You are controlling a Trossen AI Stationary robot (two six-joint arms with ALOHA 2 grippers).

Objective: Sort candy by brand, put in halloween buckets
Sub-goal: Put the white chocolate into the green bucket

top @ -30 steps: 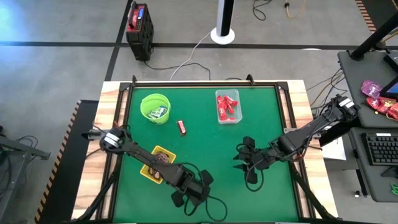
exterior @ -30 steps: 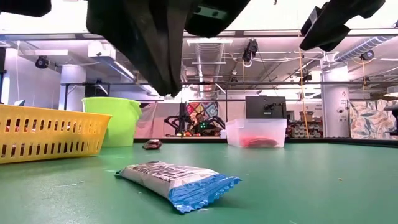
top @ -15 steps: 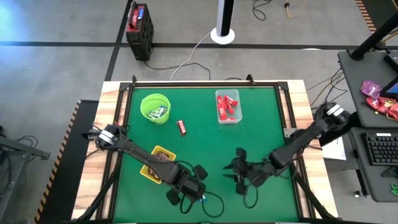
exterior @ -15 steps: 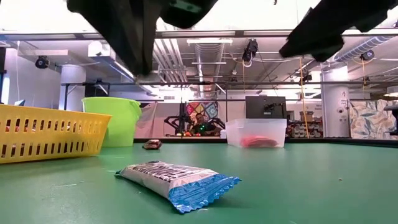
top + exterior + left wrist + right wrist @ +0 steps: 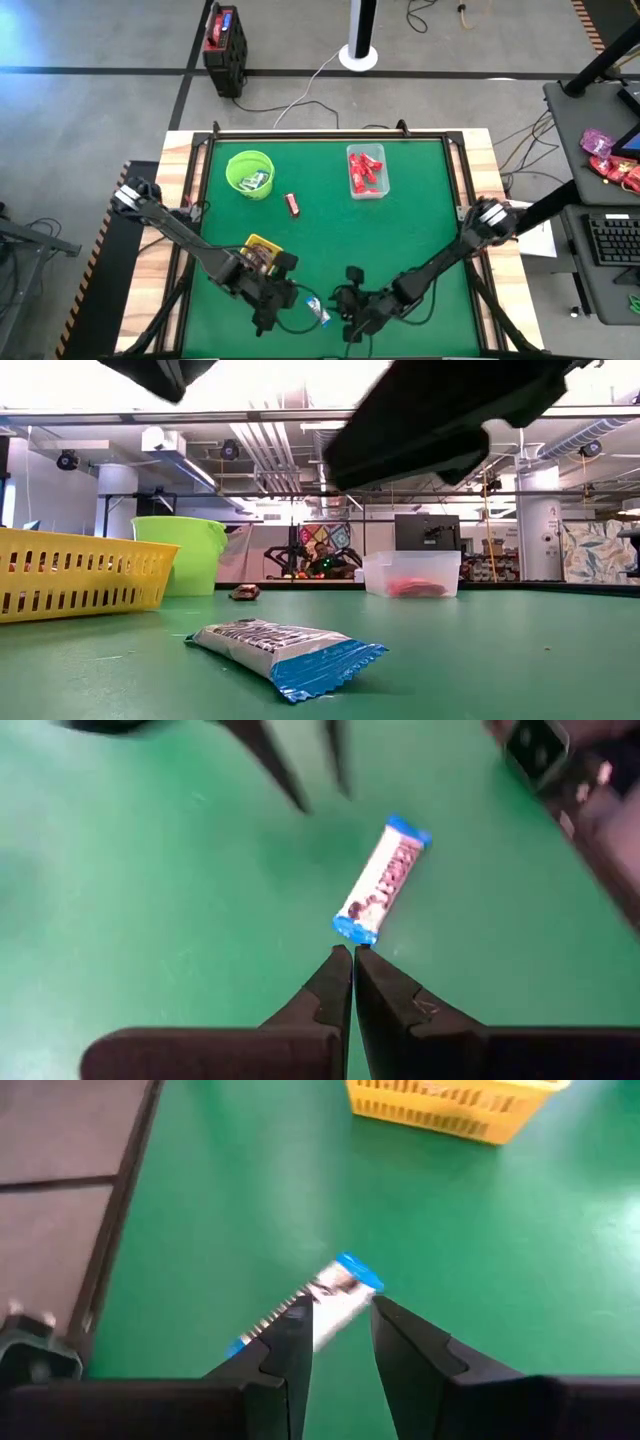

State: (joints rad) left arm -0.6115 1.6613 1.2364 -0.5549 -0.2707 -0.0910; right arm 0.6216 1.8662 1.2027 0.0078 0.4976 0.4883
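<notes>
I see a flat green felt-like counter (image 5: 420,200) framed in pale wood. Near its front edge lies one slim blue-and-white candy bar (image 5: 318,314), its crinkly foil wrapper flared at the ends, touching no other thing. My right tool (image 5: 338,1325) hangs over it with its two dark wedge-shaped fingers a narrow gap apart, still well above the bar and not yet around it. My left tool (image 5: 353,960) is clenched tight on nothing, tips pressed together, raised well above the counter, to the left of the bar. The yellow slotted basket (image 5: 247,262) sits close by. Farther back stand the round lime-green bucket (image 5: 249,173) and the clear rectangular tub (image 5: 367,171) of red bars, with one dark maroon bar (image 5: 292,204) loose between them.
</notes>
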